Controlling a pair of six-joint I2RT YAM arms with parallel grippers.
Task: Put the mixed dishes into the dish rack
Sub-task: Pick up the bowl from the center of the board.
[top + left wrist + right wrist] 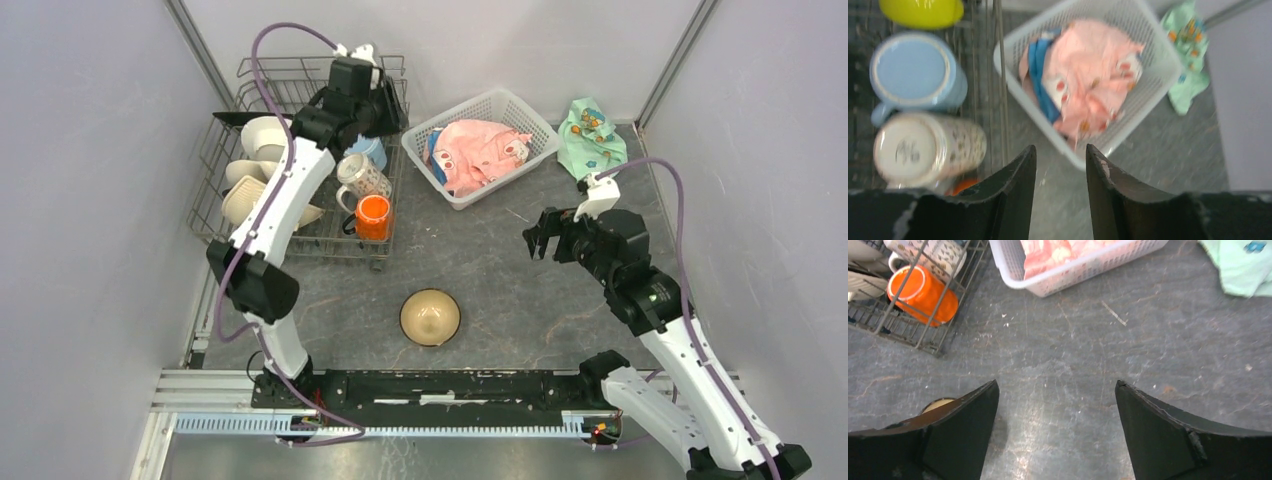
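A large grey wire dish rack [205, 190] stands at the counter's [500, 280] far-left corner, already crowded with pale plates [250, 165] on edge. A lime-green bowl [923, 10], a light-blue ceramic mug [913, 70], a white patterned mug [928, 147] and an orange mug [372, 217] line its right side. The left claw [1060, 150] hangs over that right wall, its jaws partly apart and empty. Any sideways move from here could clip the tall wires or topple the mugs just below.

One dish is still out: a round tan bowl [430, 317] sits alone on the dark, scuffed counter near the middle of the near edge. Whether it lies mouth-up or mouth-down is hard to tell, and a smooth rim could slip from a shallow pinch.

To the right, a white plastic lattice basket [432, 178] holds a pink cloth [480, 150] and is not the target. The right claw [1057, 385] hovers empty above the bare centre-right of the counter, jaws spread wide, with the bowl low at its left. Little free room shows in the rack, so the bowl could knock the orange mug. With the left arm above the rack, the two arms could also meet there. A mint-green patterned cloth [592, 135] lies at the far-right corner.
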